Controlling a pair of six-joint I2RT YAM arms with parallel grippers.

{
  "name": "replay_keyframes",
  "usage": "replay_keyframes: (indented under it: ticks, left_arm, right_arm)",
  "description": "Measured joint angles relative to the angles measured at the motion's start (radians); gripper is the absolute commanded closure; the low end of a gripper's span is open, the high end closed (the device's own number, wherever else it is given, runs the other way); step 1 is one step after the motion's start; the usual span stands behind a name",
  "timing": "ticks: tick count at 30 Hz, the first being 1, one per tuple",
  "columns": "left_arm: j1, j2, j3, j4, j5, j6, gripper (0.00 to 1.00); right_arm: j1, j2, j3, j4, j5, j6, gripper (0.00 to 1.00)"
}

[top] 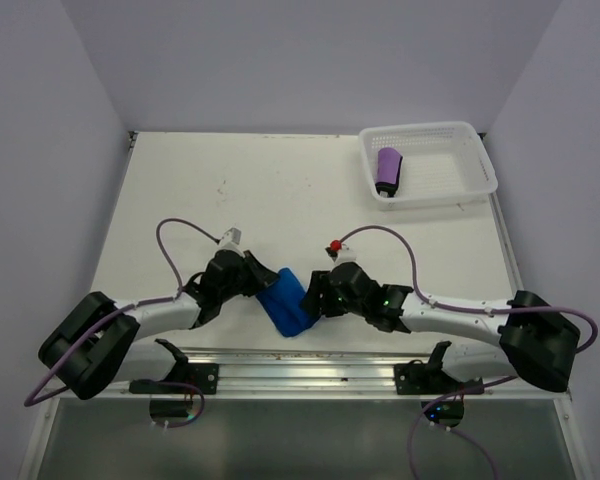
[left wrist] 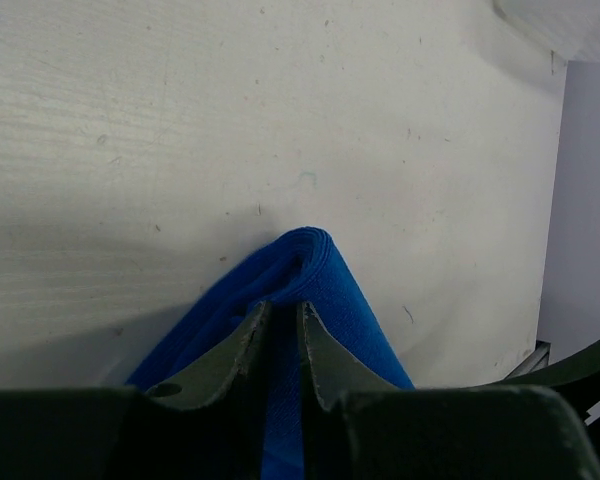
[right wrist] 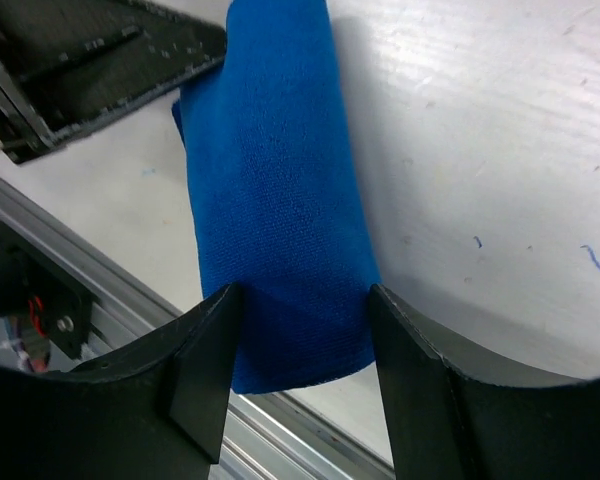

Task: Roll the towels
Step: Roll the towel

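Observation:
A royal blue towel [top: 285, 300] lies rolled into a short tube at the table's near edge, between both arms. My left gripper [top: 261, 284] is shut on the blue towel's far end; in the left wrist view its tips [left wrist: 283, 306] pinch a fold of the blue cloth [left wrist: 330, 285]. My right gripper [top: 311, 297] straddles the near end, and in the right wrist view [right wrist: 302, 292] both fingers hover over the sides of the roll [right wrist: 270, 190]. The dark purple towel [top: 388, 170] lies rolled inside the white basket.
The white mesh basket [top: 467, 160] sits at the far right corner of the table. A metal rail [top: 300, 362] runs along the near edge just below the blue roll. Grey walls enclose the table on three sides.

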Motion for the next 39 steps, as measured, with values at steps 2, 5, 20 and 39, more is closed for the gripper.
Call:
replay_keyframes:
  ticks: [2, 5, 20, 39]
  left_arm:
    - [0.000, -0.012, -0.008, -0.004, -0.002, 0.000, 0.80]
    - [0.000, -0.030, -0.019, -0.016, -0.012, 0.000, 0.80]
    - [0.000, -0.179, -0.068, -0.173, -0.077, 0.000, 0.81]
    - [0.000, -0.447, -0.005, -0.452, -0.092, -0.022, 0.78]
  right_arm:
    - [0.035, 0.018, 0.000, -0.003, 0.019, -0.010, 0.41]
    - [0.082, 0.030, 0.003, -0.017, 0.059, -0.026, 0.40]
    - [0.193, 0.118, 0.076, -0.073, 0.166, -0.060, 0.40]
    - [0.406, 0.328, 0.376, -0.402, 0.499, -0.031, 0.40]
